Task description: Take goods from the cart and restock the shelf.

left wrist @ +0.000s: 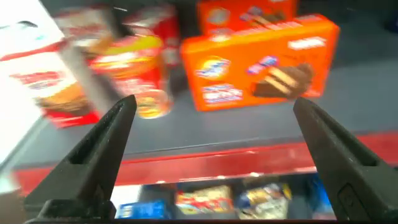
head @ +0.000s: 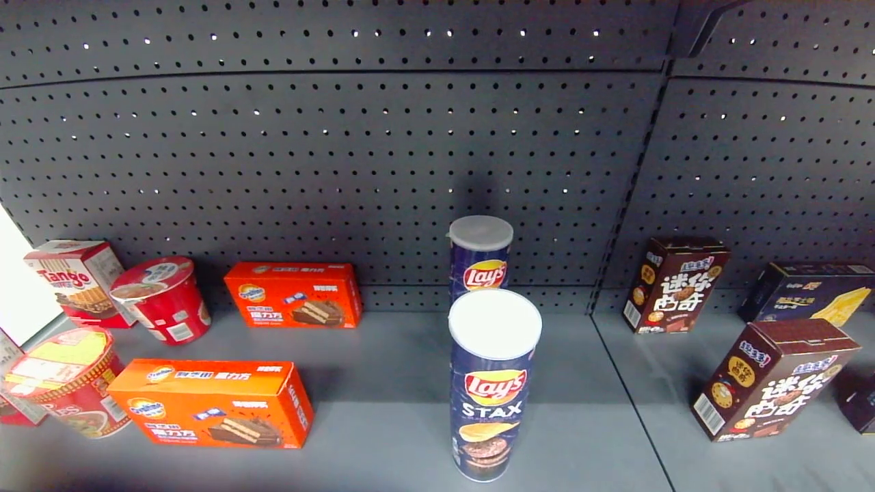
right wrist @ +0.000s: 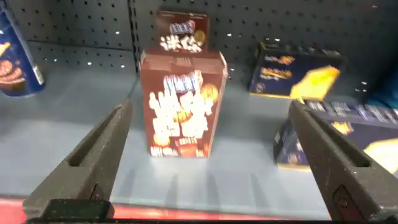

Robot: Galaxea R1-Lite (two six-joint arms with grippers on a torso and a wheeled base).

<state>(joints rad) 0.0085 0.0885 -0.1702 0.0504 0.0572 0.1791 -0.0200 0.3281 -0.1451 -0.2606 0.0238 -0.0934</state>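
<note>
- head view is showing the shelf (head: 383,410) carrying chip cans (head: 493,383), orange boxes (head: 212,403), cup noodles (head: 160,301) and brown boxes (head: 673,283), with bare gaps lying between them.
- left gripper (left wrist: 214,102) is hanging wide open and empty, with one orange box (left wrist: 261,62) lying just beyond its fingertips.
- right gripper (right wrist: 209,106) is also gaping wide and carrying nothing, with a brown box (right wrist: 181,102) standing straight ahead of it.
- judging from this, part of the stock is sitting in place, and another fetch from the cart is waiting.
</note>
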